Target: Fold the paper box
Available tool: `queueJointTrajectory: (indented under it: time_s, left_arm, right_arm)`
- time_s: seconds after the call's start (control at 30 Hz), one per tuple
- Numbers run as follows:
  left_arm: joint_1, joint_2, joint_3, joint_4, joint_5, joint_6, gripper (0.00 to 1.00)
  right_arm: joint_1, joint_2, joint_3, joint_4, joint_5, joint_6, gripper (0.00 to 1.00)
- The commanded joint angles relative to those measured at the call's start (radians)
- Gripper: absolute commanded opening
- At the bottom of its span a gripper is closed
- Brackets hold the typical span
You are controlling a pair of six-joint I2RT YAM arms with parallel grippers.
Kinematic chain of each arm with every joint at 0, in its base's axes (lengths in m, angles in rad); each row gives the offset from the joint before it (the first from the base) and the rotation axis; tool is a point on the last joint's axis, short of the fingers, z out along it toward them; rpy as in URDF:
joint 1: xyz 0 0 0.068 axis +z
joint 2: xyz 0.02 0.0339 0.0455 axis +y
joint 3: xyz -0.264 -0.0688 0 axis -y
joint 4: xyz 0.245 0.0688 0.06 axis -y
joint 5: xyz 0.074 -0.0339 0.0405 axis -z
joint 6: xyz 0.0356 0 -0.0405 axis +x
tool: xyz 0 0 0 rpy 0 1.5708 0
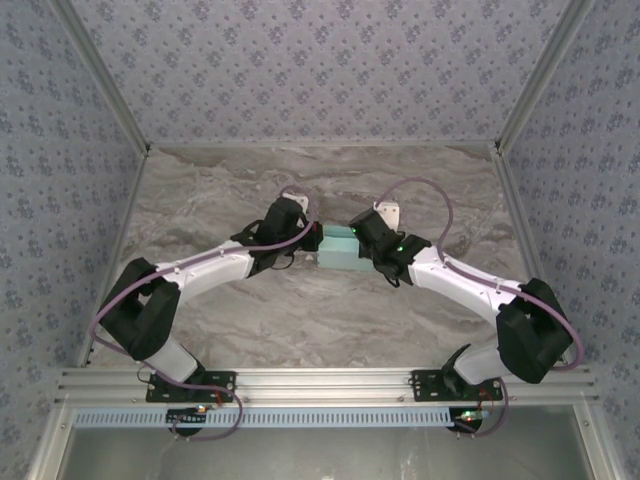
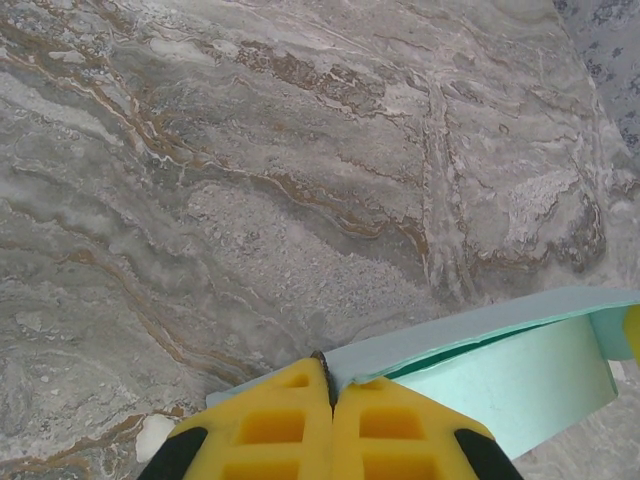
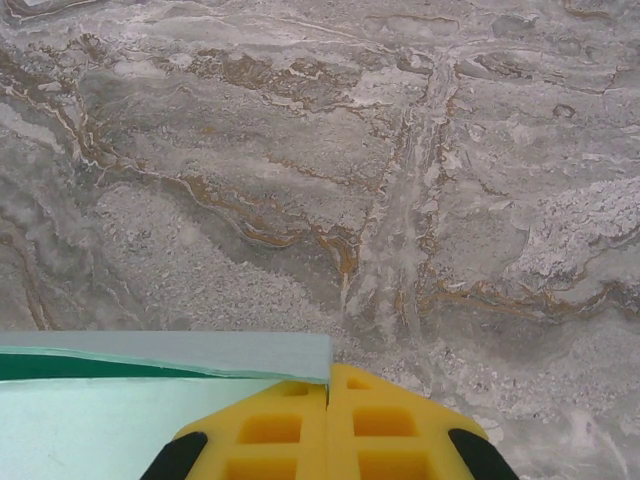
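The paper box [image 1: 338, 254] is pale light-blue card, lying mid-table between my two grippers. My left gripper [image 1: 312, 240] is at its left end and my right gripper [image 1: 357, 243] at its right end. In the left wrist view the yellow fingers [image 2: 270, 425] are shut, and an edge of the box [image 2: 520, 380] runs into the seam of the gripper [image 2: 331, 378]. The right wrist view has the box [image 3: 150, 400] ending right at the seam of the shut gripper [image 3: 329, 380]. A dark slit shows under the box's top panel in both wrist views.
The marble-patterned tabletop [image 1: 300, 190] is walled by patterned panels [image 1: 320, 60] at the back and both sides. An aluminium rail [image 1: 320, 382] carrying the arm bases runs along the near edge.
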State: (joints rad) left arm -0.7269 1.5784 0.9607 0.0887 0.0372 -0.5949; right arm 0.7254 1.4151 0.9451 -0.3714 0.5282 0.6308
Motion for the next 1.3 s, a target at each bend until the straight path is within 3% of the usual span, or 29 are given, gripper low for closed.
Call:
queueJointTrajectory:
  time_s: [0.0,0.33,0.67,0.93,1.0,1.13,1.27]
  left_arm:
    - [-0.025,0.001,-0.012,0.039,0.027,-0.077,0.01]
    - [-0.027,0.003,0.002,-0.017,0.038,-0.110,0.02]
    - [-0.069,-0.004,-0.019,-0.089,-0.056,0.025,0.02]
    - [-0.071,-0.006,-0.051,-0.077,-0.080,0.050,0.02]
    - [-0.073,-0.005,-0.073,-0.030,-0.079,0.064,0.02]
    - [-0.077,0.021,-0.125,0.067,-0.091,0.124,0.02]
    - [-0.082,0.038,-0.146,0.107,-0.082,0.139,0.02]
  right_arm:
    - [0.022,0.019,0.009,-0.020,-0.022,0.029,0.01]
    - [0.022,0.018,-0.007,-0.010,-0.014,0.044,0.00]
    - [0.022,0.016,-0.010,-0.011,-0.005,0.051,0.01]
    - [0.022,0.015,-0.015,-0.008,-0.002,0.057,0.02]
    - [0.022,0.015,-0.016,-0.009,0.001,0.063,0.05]
    - [0.018,0.008,-0.022,-0.008,0.001,0.095,0.22]
    - [0.013,-0.021,-0.032,0.009,-0.005,0.071,0.27]
